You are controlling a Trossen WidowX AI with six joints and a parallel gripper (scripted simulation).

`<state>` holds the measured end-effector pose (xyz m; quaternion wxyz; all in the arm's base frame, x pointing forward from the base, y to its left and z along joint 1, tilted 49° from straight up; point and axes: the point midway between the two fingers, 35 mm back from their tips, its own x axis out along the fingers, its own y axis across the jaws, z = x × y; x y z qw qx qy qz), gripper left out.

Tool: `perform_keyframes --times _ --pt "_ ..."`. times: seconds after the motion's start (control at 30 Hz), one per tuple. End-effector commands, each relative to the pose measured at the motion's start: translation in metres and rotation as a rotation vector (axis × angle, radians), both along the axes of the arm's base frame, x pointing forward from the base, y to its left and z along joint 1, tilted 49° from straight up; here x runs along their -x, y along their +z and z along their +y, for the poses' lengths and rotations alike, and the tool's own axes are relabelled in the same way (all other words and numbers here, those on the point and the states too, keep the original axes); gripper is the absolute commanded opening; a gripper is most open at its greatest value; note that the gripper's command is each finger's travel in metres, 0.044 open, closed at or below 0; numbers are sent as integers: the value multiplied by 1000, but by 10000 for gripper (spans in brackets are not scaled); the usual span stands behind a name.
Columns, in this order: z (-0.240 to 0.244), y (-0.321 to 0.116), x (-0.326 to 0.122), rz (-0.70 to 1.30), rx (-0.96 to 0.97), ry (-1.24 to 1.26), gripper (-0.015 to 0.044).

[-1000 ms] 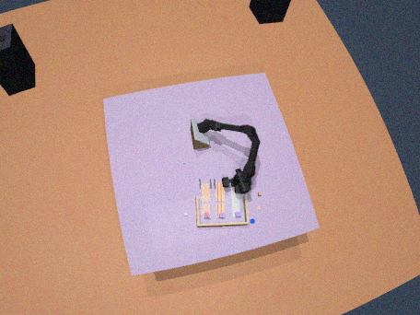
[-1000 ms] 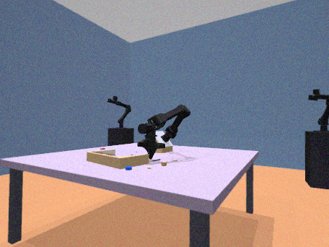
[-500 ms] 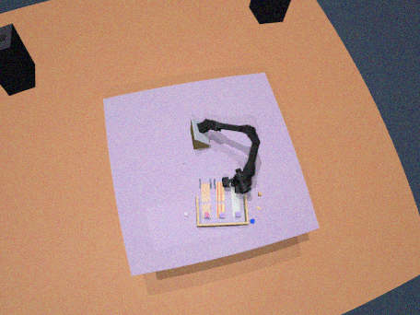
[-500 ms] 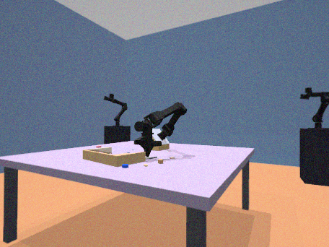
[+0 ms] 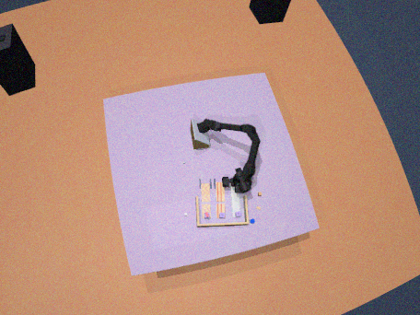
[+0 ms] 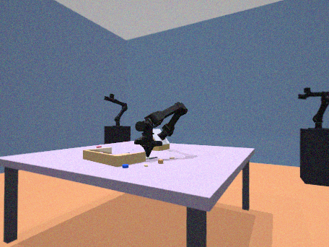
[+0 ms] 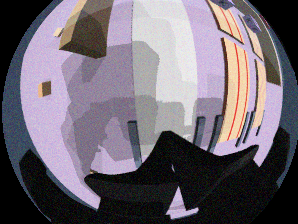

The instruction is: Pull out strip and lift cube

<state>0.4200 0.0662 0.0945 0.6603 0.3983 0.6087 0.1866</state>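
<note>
A pale grey-white strip (image 5: 236,202) (image 7: 175,75) shows no break where visible; a purple cube (image 5: 238,214) sits at its far end. The red-striped strip (image 5: 220,192) (image 7: 235,85) has a crosswise gap and bears a purple cube (image 5: 222,215) (image 7: 224,3). The outer tan strip (image 5: 205,192) (image 7: 260,87) also has a gap; a purple cube (image 7: 251,23) lies on its far part. Dark marks show on the cubes, but I cannot read them. My gripper (image 6: 148,155) (image 7: 165,135) is shut and empty, low at the near end of the pale strip. The arm hides that end in the top view.
A tan-walled frame (image 5: 223,225) (image 6: 99,157) surrounds the strips' far ends. Dark upright guides (image 7: 134,140) (image 7: 200,131) flank the pale strip. A blue piece (image 5: 252,221) (image 6: 125,166) and an orange-brown block (image 5: 260,193) (image 6: 160,161) (image 7: 45,89) lie outside the frame.
</note>
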Motion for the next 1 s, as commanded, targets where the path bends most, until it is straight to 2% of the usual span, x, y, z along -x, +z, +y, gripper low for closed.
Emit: perform_keyframes --times 0.0,0.97 --pt "4 -2 8 14 -1 2 0" --pt "19 0 50 16 -2 2 0"
